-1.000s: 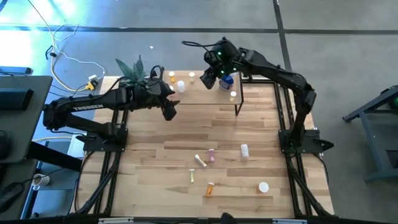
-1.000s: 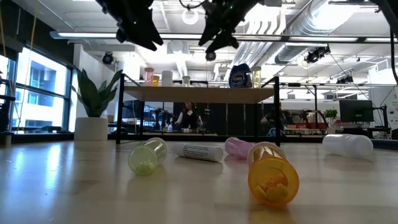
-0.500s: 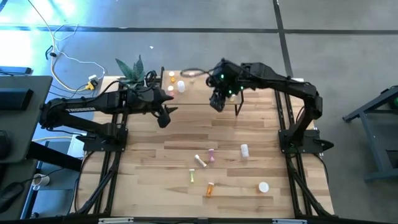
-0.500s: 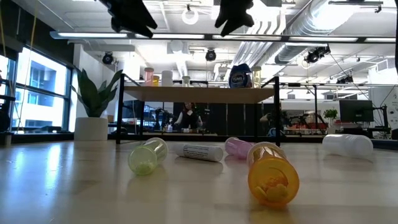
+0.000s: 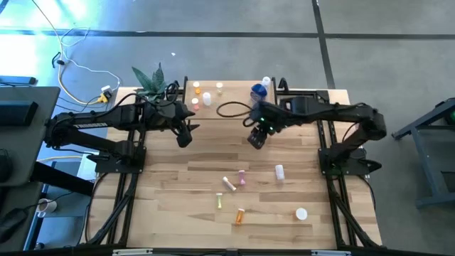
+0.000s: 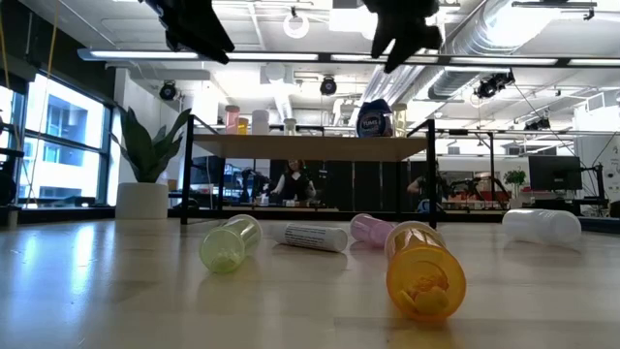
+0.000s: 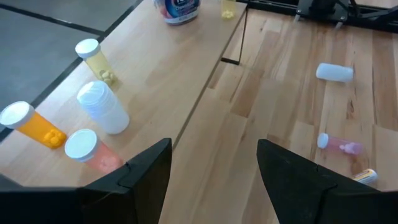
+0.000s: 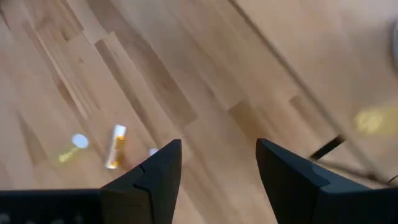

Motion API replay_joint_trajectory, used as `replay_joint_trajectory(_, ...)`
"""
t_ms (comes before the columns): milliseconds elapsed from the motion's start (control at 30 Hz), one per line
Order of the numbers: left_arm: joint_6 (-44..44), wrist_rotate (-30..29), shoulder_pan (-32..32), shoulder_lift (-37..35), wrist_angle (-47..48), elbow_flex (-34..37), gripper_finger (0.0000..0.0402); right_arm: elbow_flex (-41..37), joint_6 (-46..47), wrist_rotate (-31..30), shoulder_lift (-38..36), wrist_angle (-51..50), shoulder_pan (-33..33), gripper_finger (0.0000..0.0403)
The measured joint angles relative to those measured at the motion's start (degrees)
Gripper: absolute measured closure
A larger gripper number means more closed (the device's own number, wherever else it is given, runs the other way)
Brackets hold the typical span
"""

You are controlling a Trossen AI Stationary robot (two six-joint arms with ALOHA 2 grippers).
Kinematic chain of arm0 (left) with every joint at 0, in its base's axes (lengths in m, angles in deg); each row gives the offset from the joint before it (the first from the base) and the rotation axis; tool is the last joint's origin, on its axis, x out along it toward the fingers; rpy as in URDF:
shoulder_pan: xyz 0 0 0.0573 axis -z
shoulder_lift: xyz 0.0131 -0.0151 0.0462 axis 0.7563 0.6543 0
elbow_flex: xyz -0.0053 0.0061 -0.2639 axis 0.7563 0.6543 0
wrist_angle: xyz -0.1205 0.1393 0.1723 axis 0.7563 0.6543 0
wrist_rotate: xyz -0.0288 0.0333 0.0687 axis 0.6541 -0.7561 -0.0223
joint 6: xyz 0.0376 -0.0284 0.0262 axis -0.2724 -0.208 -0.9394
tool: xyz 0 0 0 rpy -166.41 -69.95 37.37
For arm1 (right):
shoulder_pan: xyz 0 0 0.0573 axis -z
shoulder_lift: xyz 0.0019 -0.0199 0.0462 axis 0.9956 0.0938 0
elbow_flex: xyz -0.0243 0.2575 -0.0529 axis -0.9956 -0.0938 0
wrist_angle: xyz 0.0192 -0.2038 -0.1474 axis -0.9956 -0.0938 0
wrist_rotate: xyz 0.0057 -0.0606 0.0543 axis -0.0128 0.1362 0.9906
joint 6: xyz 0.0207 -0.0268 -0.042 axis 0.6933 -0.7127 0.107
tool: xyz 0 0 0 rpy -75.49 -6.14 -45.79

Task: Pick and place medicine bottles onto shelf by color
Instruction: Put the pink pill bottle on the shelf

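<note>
The shelf (image 5: 234,107) stands at the table's far side and carries orange (image 7: 31,127), pink (image 7: 93,152), white (image 7: 102,107) and yellow (image 7: 96,59) bottles at its left end. A blue bottle (image 5: 259,91) stands at its right end. On the table lie a white bottle (image 5: 279,171), a pink one (image 5: 242,176), a yellow-green one (image 6: 230,242) and an orange one (image 6: 423,271), all on their sides. My left gripper (image 5: 186,133) hovers open by the shelf's left end. My right gripper (image 5: 256,139) hangs open over the table, just in front of the shelf. Neither holds anything.
A potted plant (image 5: 151,80) stands at the far left corner, beside the shelf. Another white bottle (image 5: 301,213) lies near the table's near right part, and a cream tube (image 5: 229,184) lies by the pink bottle. A black cable loop (image 5: 231,110) hangs from my right arm's wrist.
My right gripper has drawn back from above the shelf's right end, by the blue bottle, toward the near edge and now hangs over the bare table in front of the shelf. My left gripper has drifted a little toward the table's left. No bottle has moved.
</note>
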Motion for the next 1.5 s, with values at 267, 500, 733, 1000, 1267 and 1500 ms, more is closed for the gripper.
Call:
replay_joint_trajectory(267,0.01,0.04,0.0,0.0,0.0,0.0,0.0174,-11.86,20.74,-3.92,-6.48,8.44,-6.52,0.0206)
replay_joint_trajectory(500,0.02,0.04,0.0,0.0,0.05,0.0,0.0174,-12.99,33.16,-4.74,-2.95,15.59,-11.17,0.0206)
replay_joint_trajectory(733,0.49,-0.11,0.0,0.02,0.92,0.0,0.0174,-12.95,38.26,-3.86,4.46,23.43,-13.82,0.0206)
replay_joint_trajectory(1000,0.66,-0.11,0.0,0.02,2.66,0.0,0.0174,-12.96,42.32,-1.88,11.7,24.24,-15.78,0.0206)
replay_joint_trajectory(1267,4.21,0.3,0.0,0.02,5.49,0.0,0.0174,-12.97,43.72,-1.67,16.81,23.73,-16.49,0.0206)
replay_joint_trajectory(1500,8.89,0.31,1.29,0.04,10.43,0.0,0.0174,-12.97,46.15,-1.08,20.13,23.4,-16.03,0.0206)
